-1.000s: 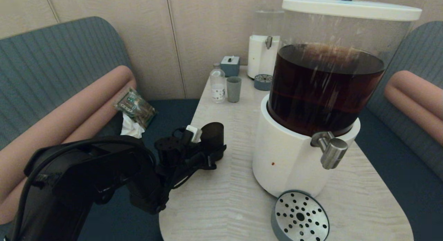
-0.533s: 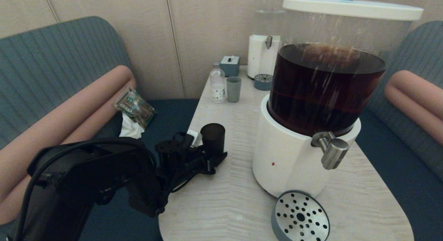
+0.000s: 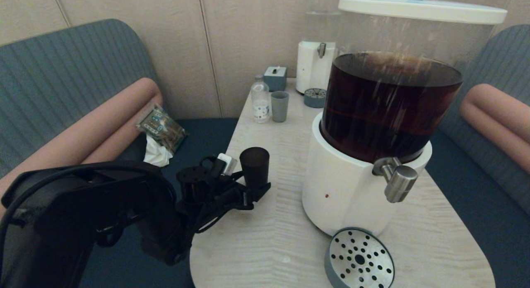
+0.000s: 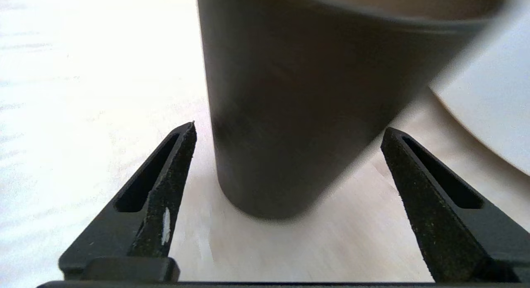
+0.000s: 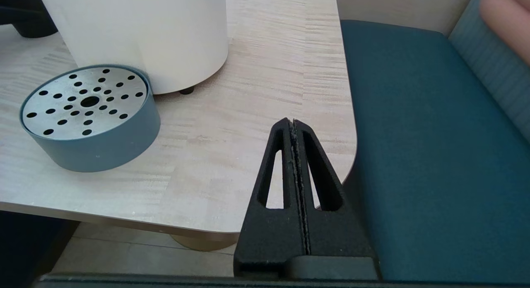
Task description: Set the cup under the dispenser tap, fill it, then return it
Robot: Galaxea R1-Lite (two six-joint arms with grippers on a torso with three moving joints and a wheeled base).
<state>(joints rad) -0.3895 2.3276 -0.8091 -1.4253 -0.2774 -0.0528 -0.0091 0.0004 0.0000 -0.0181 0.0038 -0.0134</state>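
The dark tumbler-shaped cup (image 3: 254,164) stands upright on the pale table, left of the big dispenser. My left gripper (image 3: 253,192) is low at the cup's near side and open. In the left wrist view the cup (image 4: 298,106) sits between the spread fingers (image 4: 165,188) of the left gripper (image 4: 290,127), with a gap on each side. The steel dispenser tap (image 3: 395,178) juts from the white base (image 3: 343,193) under the dark liquid. My right gripper (image 5: 293,121) is shut and empty, hovering over the table's near right corner; the head view does not show it.
A round perforated drip tray (image 3: 359,259) (image 5: 89,114) lies below the tap. At the far end stand a grey-blue cup (image 3: 280,106), a small bottle (image 3: 260,99) and a clear-liquid dispenser (image 3: 316,52). Sofa seats flank the table (image 3: 269,238).
My left arm has shifted a little, and its gripper has slipped lower against the cup. The cup stands where it was.
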